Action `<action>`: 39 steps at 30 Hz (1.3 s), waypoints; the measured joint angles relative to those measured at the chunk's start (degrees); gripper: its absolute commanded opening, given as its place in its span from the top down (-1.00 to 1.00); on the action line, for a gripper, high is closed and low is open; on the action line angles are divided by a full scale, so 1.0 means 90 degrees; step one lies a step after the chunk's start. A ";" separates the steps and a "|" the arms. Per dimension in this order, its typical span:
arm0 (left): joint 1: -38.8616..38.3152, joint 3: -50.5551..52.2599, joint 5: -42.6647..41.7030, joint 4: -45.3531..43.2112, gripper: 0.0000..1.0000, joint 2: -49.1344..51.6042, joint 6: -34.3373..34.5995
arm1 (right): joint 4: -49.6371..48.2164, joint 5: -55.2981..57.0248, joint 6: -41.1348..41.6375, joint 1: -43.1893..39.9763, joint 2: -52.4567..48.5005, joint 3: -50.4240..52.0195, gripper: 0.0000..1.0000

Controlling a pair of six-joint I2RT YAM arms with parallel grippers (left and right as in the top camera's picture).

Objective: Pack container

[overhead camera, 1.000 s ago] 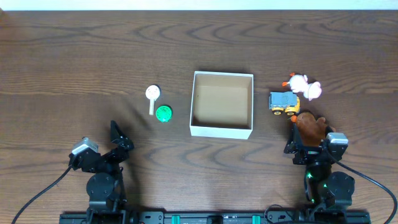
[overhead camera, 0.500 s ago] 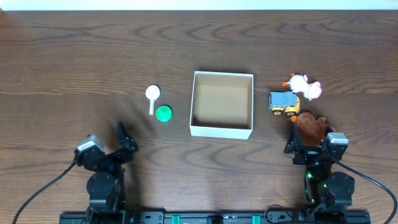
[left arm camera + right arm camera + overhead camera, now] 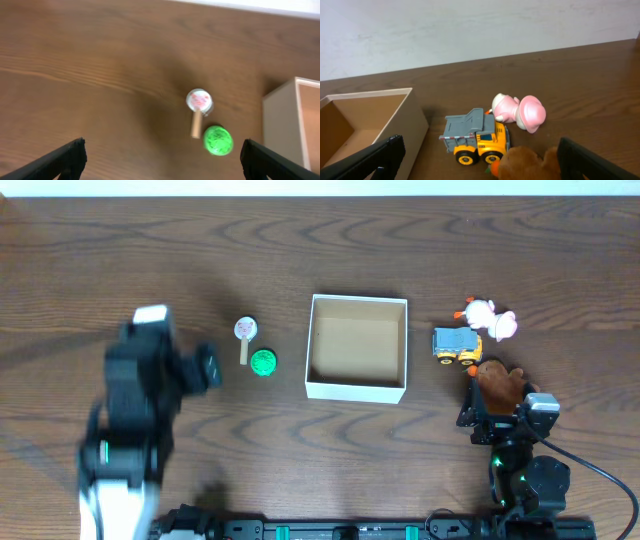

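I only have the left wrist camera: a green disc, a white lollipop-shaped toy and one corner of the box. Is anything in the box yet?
Observer: No. From overhead the container is empty, with only its brown floor showing.
Operator: Any other toys to pack?
Observer: Three, on the far side of the container from yours: a blue-and-yellow dump truck, a pink figure and a brown plush.
Operator: Is the right arm holding one?
Observer: No. The right gripper is open and holds nothing, with the brown plush just in front of it.
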State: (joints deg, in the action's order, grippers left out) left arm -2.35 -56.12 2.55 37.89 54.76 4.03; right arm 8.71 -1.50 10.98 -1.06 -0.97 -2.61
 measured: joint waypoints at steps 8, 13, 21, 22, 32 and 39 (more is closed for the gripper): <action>-0.0287 -0.2200 -0.0580 0.0896 -0.96 0.3614 -0.0134 | 0.0002 -0.0002 -0.0012 -0.0002 0.0000 0.0000 -0.98; -0.0452 -0.2246 -0.0675 0.0797 -0.96 0.4495 -0.0146 | 0.0002 -0.0002 -0.0012 0.0000 0.0000 0.0000 -0.98; -0.0459 -0.2246 -0.0702 0.0792 -0.96 0.4733 -0.0146 | 0.0002 -0.0002 -0.0015 -0.0002 0.0000 0.0000 -0.99; -0.0459 -0.2246 -0.0714 0.0789 -0.96 0.4733 -0.0146 | 0.0002 -0.0002 -0.0015 -0.0002 0.0000 0.0000 -0.98; -0.0459 -0.2249 -0.0719 0.0760 -0.96 0.4733 -0.0146 | 0.0002 -0.0002 -0.0015 -0.0002 0.0000 0.0000 -0.98; -0.0459 -0.2249 -0.0719 0.0760 -0.96 0.4733 -0.0146 | 0.0002 -0.0002 -0.0015 0.0000 0.0000 0.0000 -0.99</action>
State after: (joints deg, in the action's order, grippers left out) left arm -6.48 -76.36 -3.92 44.73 97.36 2.72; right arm 8.73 -1.52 10.85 -1.06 -0.97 -2.61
